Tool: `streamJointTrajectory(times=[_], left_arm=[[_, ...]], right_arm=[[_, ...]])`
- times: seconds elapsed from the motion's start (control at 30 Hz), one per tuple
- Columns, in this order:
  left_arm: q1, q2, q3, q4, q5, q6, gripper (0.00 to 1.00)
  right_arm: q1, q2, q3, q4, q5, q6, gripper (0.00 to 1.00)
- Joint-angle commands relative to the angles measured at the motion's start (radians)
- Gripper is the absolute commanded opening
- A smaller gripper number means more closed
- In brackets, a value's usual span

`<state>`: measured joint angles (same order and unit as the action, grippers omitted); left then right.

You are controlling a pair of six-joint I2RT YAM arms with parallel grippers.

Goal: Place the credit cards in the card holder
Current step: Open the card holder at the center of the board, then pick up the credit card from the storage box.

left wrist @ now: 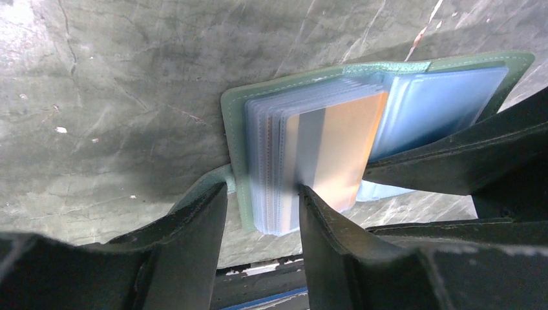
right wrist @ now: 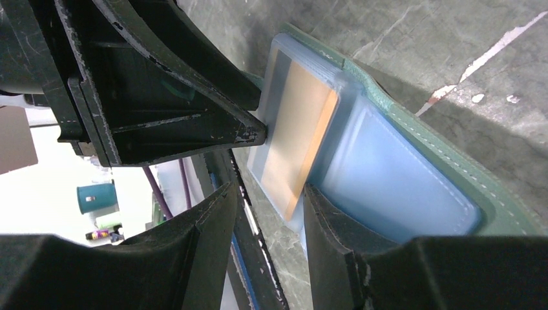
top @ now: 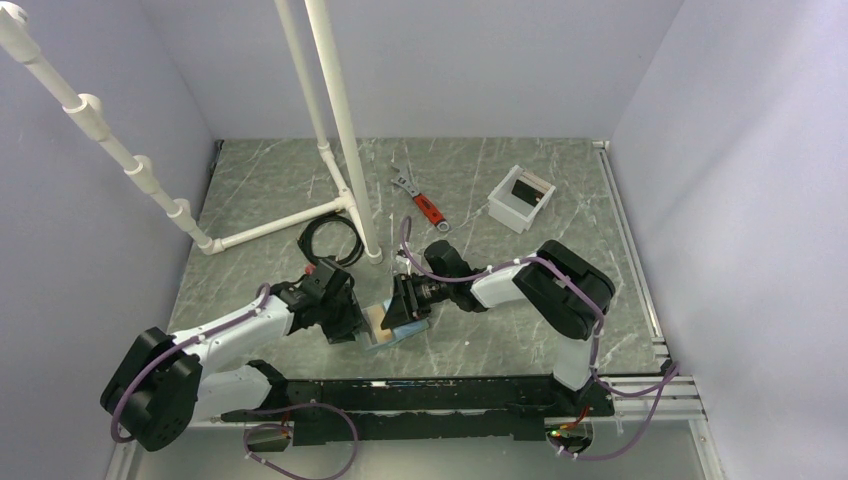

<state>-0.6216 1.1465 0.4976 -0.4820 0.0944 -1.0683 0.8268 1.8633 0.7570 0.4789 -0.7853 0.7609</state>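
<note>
I saw the small grey-green folding card holder [left wrist: 234, 123] lying open on the grey marbled table [left wrist: 97, 97] between both arms. The left gripper [left wrist: 262, 194] had its fingers spread across the near edge of the clear plastic sleeves [left wrist: 265, 148], one fingertip [left wrist: 310, 197] touching the flat tan-brown credit card [left wrist: 342, 155]. The right gripper [right wrist: 270, 194] was likewise spread (pinching nothing), that card's corner in its gap, the light blue credit card [right wrist: 394, 174] just beside

Left end effector [top: 358, 322], right end effector [top: 397, 303] flanking card holder [top: 386, 337], wrench [top: 421, 198] beyond
</note>
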Motion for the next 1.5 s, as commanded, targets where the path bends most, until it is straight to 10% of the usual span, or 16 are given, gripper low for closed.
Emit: streamJointTrajectory(times=[0.0,0.37,0.63,1.0,1.47], left_arm=[[-0.001,-0.002,-0.033,-0.081,-0.061,0.006,0.51],[-0.001,-0.138,0.068,-0.156,-0.049,0.118,0.77],[-0.001,-0.190,0.203,-0.234,0.005,0.243,0.98],[-0.001,-0.104,0.391,-0.263,0.124,0.384,0.99],[0.002,0.055,0.542,-0.257,0.144,0.549,1.00]], right_arm=[[0.021,-0.107,0.028,-0.032,0.022,-0.055,0.45],[-0.237,-0.393,0.200,-0.672,0.547,-0.295,0.53],[-0.411,-0.290,0.553,-0.899,1.210,-0.680,0.69],[-0.631,-0.083,0.746,-0.891,0.987,-1.275,0.71],[-0.700,0.136,0.909,-0.913,0.919,-1.471,0.69]])
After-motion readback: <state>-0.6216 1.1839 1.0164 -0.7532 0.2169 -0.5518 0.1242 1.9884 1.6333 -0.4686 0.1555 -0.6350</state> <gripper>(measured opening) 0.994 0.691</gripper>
